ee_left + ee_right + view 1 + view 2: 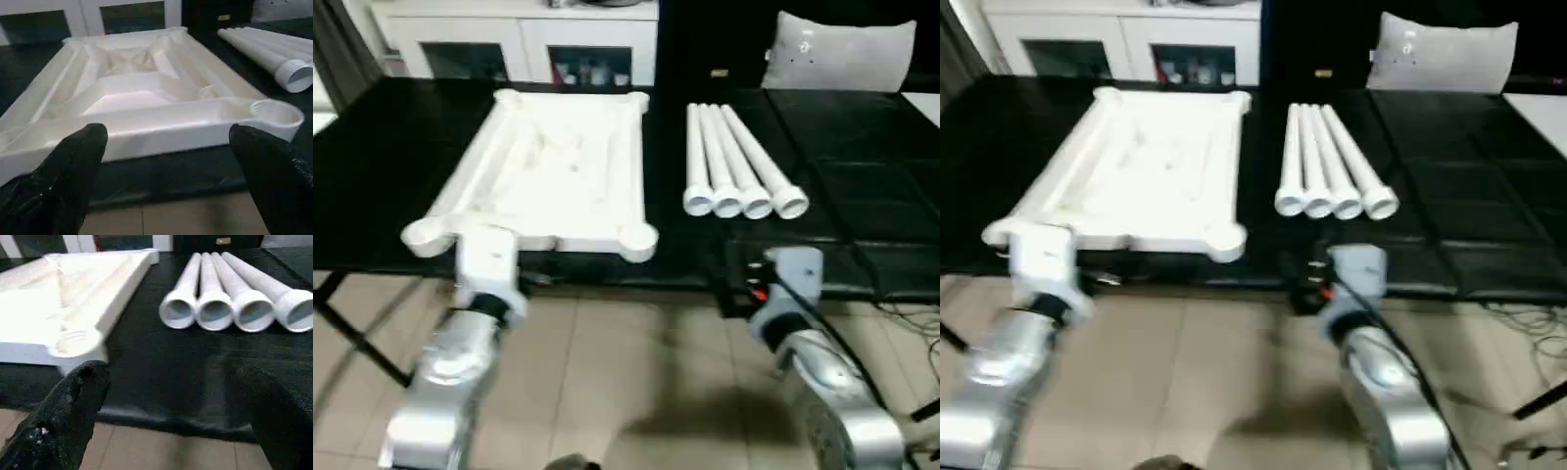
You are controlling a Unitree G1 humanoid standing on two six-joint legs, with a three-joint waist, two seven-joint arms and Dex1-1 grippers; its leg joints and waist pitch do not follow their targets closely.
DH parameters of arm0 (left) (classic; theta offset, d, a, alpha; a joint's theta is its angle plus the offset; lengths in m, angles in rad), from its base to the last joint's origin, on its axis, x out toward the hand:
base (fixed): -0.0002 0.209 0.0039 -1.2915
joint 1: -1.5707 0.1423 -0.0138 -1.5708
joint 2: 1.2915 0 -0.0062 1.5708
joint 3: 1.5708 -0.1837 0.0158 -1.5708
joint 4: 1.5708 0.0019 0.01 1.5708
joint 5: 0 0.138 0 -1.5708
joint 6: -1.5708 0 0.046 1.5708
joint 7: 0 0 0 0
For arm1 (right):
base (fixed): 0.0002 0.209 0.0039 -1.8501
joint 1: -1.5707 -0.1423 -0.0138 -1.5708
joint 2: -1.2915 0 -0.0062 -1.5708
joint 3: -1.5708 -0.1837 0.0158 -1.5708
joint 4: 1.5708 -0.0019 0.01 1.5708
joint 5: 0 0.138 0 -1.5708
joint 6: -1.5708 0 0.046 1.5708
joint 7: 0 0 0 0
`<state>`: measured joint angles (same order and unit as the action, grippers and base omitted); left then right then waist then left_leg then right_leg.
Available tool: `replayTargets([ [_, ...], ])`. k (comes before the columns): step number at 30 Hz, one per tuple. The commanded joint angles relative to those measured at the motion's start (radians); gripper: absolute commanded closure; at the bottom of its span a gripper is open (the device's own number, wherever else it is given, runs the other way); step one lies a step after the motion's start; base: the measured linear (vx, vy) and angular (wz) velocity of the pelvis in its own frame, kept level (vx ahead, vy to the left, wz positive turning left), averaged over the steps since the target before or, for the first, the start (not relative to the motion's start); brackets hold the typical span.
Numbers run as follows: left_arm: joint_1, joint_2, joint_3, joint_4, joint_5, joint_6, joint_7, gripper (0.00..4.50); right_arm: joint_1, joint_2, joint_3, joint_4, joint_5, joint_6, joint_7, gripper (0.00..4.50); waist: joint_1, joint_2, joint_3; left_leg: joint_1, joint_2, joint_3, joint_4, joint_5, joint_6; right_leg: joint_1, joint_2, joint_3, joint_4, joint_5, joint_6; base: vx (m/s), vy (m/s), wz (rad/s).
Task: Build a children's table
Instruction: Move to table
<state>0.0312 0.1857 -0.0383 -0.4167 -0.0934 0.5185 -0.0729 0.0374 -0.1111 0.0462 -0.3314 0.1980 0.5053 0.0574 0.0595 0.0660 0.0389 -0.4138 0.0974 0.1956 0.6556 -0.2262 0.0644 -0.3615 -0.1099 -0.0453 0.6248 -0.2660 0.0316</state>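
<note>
- We see the table top (553, 171) lying underside up on the black table (862, 186), its near short edge along that table's front edge, toward the left half; ribs and round corner sockets face upward.
- We judge the top to be light, stiff moulded plastic, smooth and a little slippery; the raised rim is the natural place to hold it, or a corner socket (275, 113) if it must be steadied while a leg goes in.
- Its long axis seems to run from the front edge of the black table toward the back, though the foreshortening makes us unsure.
- The four legs (736, 162) lie side by side, touching, just to the right of the top, near the middle of the black table.
- Their long axes run front to back, fanning slightly, with the open ends (215, 311) facing us and the front edge.
- We judge the legs to be hollow, light and rigid, round and so apt to roll; we would grasp one across its shaft near the open end.
- Our left gripper (166, 161) hangs just before the top's near rim, jaws spread wide, holding nothing.
- Our right gripper (171, 401) sits in front of the table's front edge, facing the leg ends, equally wide and empty.
- Behind the black table stands a white cabinet (524, 39).
</note>
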Motion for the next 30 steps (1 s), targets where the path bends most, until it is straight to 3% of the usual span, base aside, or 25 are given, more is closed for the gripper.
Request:
replayTargets([
  [1, -0.010, -0.002, 0.011, -0.017, -0.016, 0.014, 0.004, 0.02, -0.004, -0.014, 0.013, 0.002, -0.016, 0.013, 0.013, 0.00, -0.006, 0.020, -0.037, 0.028, 0.111, -0.073, -0.280, -0.853, -0.436, 0.012, 0.049, -0.067, 0.056, 0.001, -0.064, -0.106, 0.105, 0.11],
  [3, -0.015, -0.009, 0.030, -0.018, -0.024, 0.020, 0.003, 0.02, -0.007, -0.013, 0.024, 0.005, -0.008, 0.027, 0.019, 0.00, -0.006, -0.012, -0.051, 0.036, 0.099, -0.036, -0.268, -0.704, -0.478, 0.016, -0.018, -0.041, 0.020, -0.125, -0.115, -0.097, 0.072, 0.14],
  [4, -0.016, -0.011, 0.035, -0.019, -0.023, 0.020, 0.001, 0.02, -0.009, -0.012, 0.027, 0.006, -0.006, 0.030, 0.022, 0.00, -0.007, -0.076, -0.056, 0.103, 0.082, -0.106, -0.041, -0.389, -0.344, -0.051, -0.184, 0.042, -0.100, -0.417, -0.120, -0.082, 0.031, 0.11],
  [5, -0.017, -0.011, 0.036, -0.019, -0.023, 0.020, 0.000, 0.02, -0.010, -0.011, 0.027, 0.006, -0.006, 0.030, 0.022, 0.00, -0.018, -0.066, -0.020, 0.063, 0.065, -0.176, 0.084, -0.034, -0.165, -0.028, -0.243, 0.064, -0.186, -0.569, -0.165, -0.082, 0.031, 0.11],
  [6, -0.017, -0.012, 0.038, -0.019, -0.026, 0.013, -0.005, 0.02, -0.013, -0.007, 0.028, 0.007, -0.002, 0.034, 0.024, 0.00, -0.032, -0.044, 0.003, 0.049, 0.076, -0.205, 0.126, -0.004, -0.174, -0.013, -0.253, 0.024, -0.188, -0.663, -0.194, -0.075, 0.087, -0.22],
  [7, -0.022, -0.010, 0.036, -0.023, -0.021, -0.001, -0.011, 0.02, -0.026, -0.001, 0.029, 0.008, 0.005, 0.039, 0.031, 0.00, -0.052, 0.001, 0.017, 0.113, 0.089, -0.267, 0.112, -0.360, -0.272, -0.033, -0.158, -0.078, -0.150, -0.660, -0.128, -0.076, 0.166, -0.31],
  [8, -0.023, -0.010, 0.035, -0.023, -0.023, -0.005, -0.012, 0.02, -0.028, -0.002, 0.031, 0.009, 0.003, 0.036, 0.034, 0.00, -0.096, 0.016, 0.025, 0.066, 0.110, -0.284, -0.043, -0.764, -0.328, -0.009, -0.066, -0.121, -0.058, -0.541, -0.064, -0.076, 0.166, -0.31],
  [9, -0.026, -0.011, 0.033, -0.025, -0.026, -0.015, -0.017, 0.02, -0.036, -0.005, 0.038, 0.014, -0.005, 0.024, 0.043, 0.00, -0.069, 0.028, 0.050, -0.106, 0.069, -0.273, -0.277, -1.257, -0.411, 0.110, 0.034, -0.097, 0.169, -0.185, -0.059, -0.105, 0.162, -0.09],
  [10, -0.028, -0.011, 0.032, -0.024, -0.027, -0.018, -0.018, 0.02, -0.039, -0.007, 0.041, 0.017, -0.007, 0.019, 0.046, 0.00, -0.033, 0.041, 0.021, -0.059, 0.029, -0.224, -0.263, -1.121, -0.377, 0.103, 0.064, -0.096, 0.151, -0.081, -0.082, -0.106, 0.057, -0.05],
  [11, -0.031, -0.012, 0.031, -0.022, -0.026, -0.016, -0.015, 0.02, -0.039, -0.004, 0.039, 0.019, 0.003, 0.020, 0.053, 0.00, -0.042, 0.038, 0.002, -0.036, 0.024, -0.221, -0.248, -1.001, -0.380, 0.109, 0.049, -0.080, 0.122, -0.100, -0.105, -0.106, 0.057, -0.05],
  [12, -0.039, -0.012, 0.028, -0.016, -0.024, -0.016, -0.019, 0.02, -0.039, -0.008, 0.039, 0.018, 0.004, 0.019, 0.056, 0.00, -0.059, -0.054, -0.055, 0.026, 0.028, -0.222, -0.130, -0.572, -0.373, 0.079, -0.084, 0.011, -0.010, -0.336, -0.122, -0.059, -0.018, -0.07],
  [13, -0.043, -0.012, 0.027, -0.014, -0.022, -0.015, -0.022, 0.02, -0.040, -0.012, 0.039, 0.016, 0.004, 0.021, 0.056, 0.00, -0.059, -0.047, -0.041, 0.050, 0.047, -0.230, 0.011, -0.357, -0.292, 0.059, -0.208, 0.045, -0.106, -0.445, -0.177, -0.061, -0.017, -0.22],
  [14, -0.046, -0.013, 0.027, -0.013, -0.021, -0.014, -0.022, 0.02, -0.042, -0.013, 0.038, 0.015, 0.005, 0.023, 0.056, 0.00, -0.055, -0.065, -0.030, -0.004, 0.039, -0.186, 0.080, 0.011, -0.165, 0.110, -0.221, 0.034, -0.166, -0.495, -0.193, -0.061, -0.017, -0.22],
  [15, -0.050, -0.015, 0.027, -0.013, -0.022, -0.012, -0.022, 0.02, -0.045, -0.016, 0.035, 0.015, 0.003, 0.026, 0.053, 0.00, -0.045, -0.044, -0.011, 0.001, 0.057, -0.184, 0.095, 0.041, -0.154, 0.108, -0.230, 0.014, -0.180, -0.573, -0.212, -0.050, 0.016, -0.33],
  [16, -0.054, -0.016, 0.028, -0.012, -0.023, -0.010, -0.023, 0.02, -0.049, -0.018, 0.032, 0.017, 0.003, 0.029, 0.052, 0.00, -0.067, -0.023, 0.031, 0.024, 0.076, -0.189, 0.112, -0.064, -0.174, 0.094, -0.208, -0.063, -0.199, -0.775, -0.208, -0.029, 0.053, -0.33],
  [17, -0.058, -0.017, 0.028, -0.008, -0.023, -0.010, -0.023, 0.02, -0.054, -0.023, 0.031, 0.023, -0.003, 0.026, 0.051, 0.00, -0.110, 0.025, 0.030, 0.056, 0.094, -0.219, -0.004, -0.528, -0.243, 0.103, -0.091, -0.136, -0.119, -0.768, -0.119, -0.029, 0.053, -0.33],
  [18, -0.060, -0.017, 0.028, -0.005, -0.023, -0.011, -0.022, 0.02, -0.057, -0.025, 0.029, 0.026, -0.013, 0.025, 0.053, 0.00, -0.108, 0.052, 0.046, 0.080, 0.109, -0.248, -0.126, -0.955, -0.284, 0.062, -0.002, -0.122, -0.034, -0.605, -0.079, -0.047, 0.081, -0.03],
  [19, -0.060, -0.018, 0.027, -0.004, -0.022, -0.014, -0.022, 0.02, -0.057, -0.028, 0.029, 0.027, -0.021, 0.023, 0.055, 0.00, -0.111, 0.046, 0.027, 0.042, 0.129, -0.290, -0.229, -1.212, -0.254, 0.136, 0.035, -0.076, 0.107, -0.246, -0.063, -0.058, 0.066, 0.05],
  [20, -0.060, -0.019, 0.024, -0.002, -0.020, -0.016, -0.022, 0.02, -0.058, -0.030, 0.024, 0.028, -0.019, 0.026, 0.057, 0.00, -0.116, 0.039, 0.013, 0.109, 0.122, -0.291, -0.197, -1.092, -0.156, 0.088, 0.033, -0.040, 0.081, -0.160, -0.045, -0.058, 0.066, 0.05],
  [22, -0.060, -0.021, 0.019, 0.008, -0.017, -0.024, -0.025, 0.02, -0.067, -0.035, 0.009, 0.040, -0.029, 0.016, 0.044, 0.00, -0.128, -0.003, 0.009, 0.103, 0.089, -0.279, -0.176, -0.857, -0.085, 0.100, -0.006, 0.004, -0.015, -0.246, -0.018, 0.000, 0.000, 0.00],
  [23, -0.059, -0.023, 0.017, 0.009, -0.016, -0.025, -0.024, 0.02, -0.071, -0.040, 0.005, 0.045, -0.037, 0.010, 0.040, 0.00, -0.096, -0.029, 0.011, 0.038, 0.042, -0.196, -0.098, -0.533, -0.059, 0.150, -0.096, 0.062, -0.134, -0.498, -0.043, 0.000, 0.000, 0.00],
  [25, -0.059, -0.028, 0.019, 0.012, -0.015, -0.025, -0.018, 0.02, -0.078, -0.048, 0.006, 0.049, -0.043, 0.005, 0.042, 0.00, -0.057, -0.063, -0.017, -0.007, 0.041, -0.143, 0.030, -0.092, 0.014, 0.200, -0.157, 0.121, -0.196, -0.687, -0.110, 0.068, -0.056, -0.06],
  [27, -0.058, -0.035, 0.025, 0.014, -0.012, -0.023, -0.006, 0.02, -0.084, -0.048, 0.006, 0.045, -0.029, 0.017, 0.051, 0.00, -0.031, -0.062, -0.016, -0.032, 0.039, -0.130, 0.003, 0.046, 0.045, 0.197, -0.092, 0.083, -0.173, -0.460, -0.194, 0.143, -0.059, 0.01],
  [28, -0.058, -0.035, 0.025, 0.014, -0.012, -0.023, -0.006, 0.02, -0.084, -0.048, 0.006, 0.045, -0.029, 0.017, 0.051, 0.00, -0.023, -0.031, -0.034, -0.020, 0.043, -0.118, -0.047, 0.150, 0.064, 0.197, -0.027, 0.028, -0.145, -0.273, -0.219, 0.166, -0.016, 0.01],
  [30, -0.049, -0.043, 0.031, 0.003, -0.014, -0.019, 0.006, 0.02, -0.088, -0.057, 0.014, 0.025, -0.002, 0.034, 0.094, 0.00, -0.059, 0.007, -0.054, 0.116, 0.120, -0.197, -0.110, 0.197, 0.207, 0.097, 0.074, -0.046, -0.030, -0.085, -0.129, 0.166, 0.007, 0.01],
])
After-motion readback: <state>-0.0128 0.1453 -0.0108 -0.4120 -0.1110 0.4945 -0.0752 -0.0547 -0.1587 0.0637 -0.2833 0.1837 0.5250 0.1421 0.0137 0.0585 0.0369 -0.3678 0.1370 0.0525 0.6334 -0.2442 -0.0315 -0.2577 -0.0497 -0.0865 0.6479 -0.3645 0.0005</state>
